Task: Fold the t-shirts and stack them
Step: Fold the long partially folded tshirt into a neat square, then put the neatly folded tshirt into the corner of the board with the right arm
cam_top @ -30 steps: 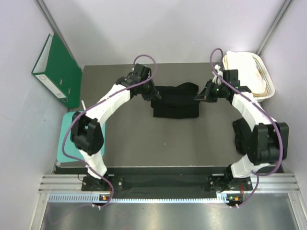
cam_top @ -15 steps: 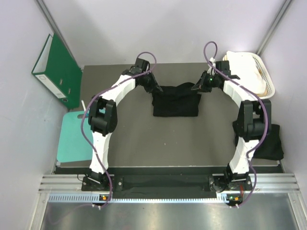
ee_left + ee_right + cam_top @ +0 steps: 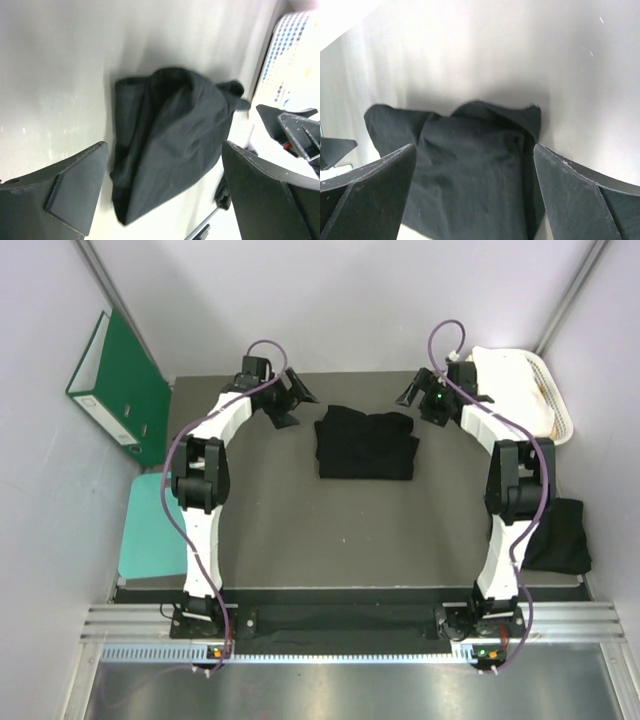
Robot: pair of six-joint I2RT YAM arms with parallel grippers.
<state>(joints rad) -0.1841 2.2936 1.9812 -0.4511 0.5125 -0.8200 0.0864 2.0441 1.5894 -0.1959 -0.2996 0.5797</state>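
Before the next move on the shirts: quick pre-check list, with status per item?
1. The left gripper open and off the folded t-shirt: ok.
2. The right gripper open and off it: ok.
3. Fold tidy: not ok, its far edge is bunched and uneven.
4. The second t-shirt folded: ok, it lies flat at the right edge of the table.
5. The second t-shirt fully on the table: cannot tell, the right arm covers part of it.
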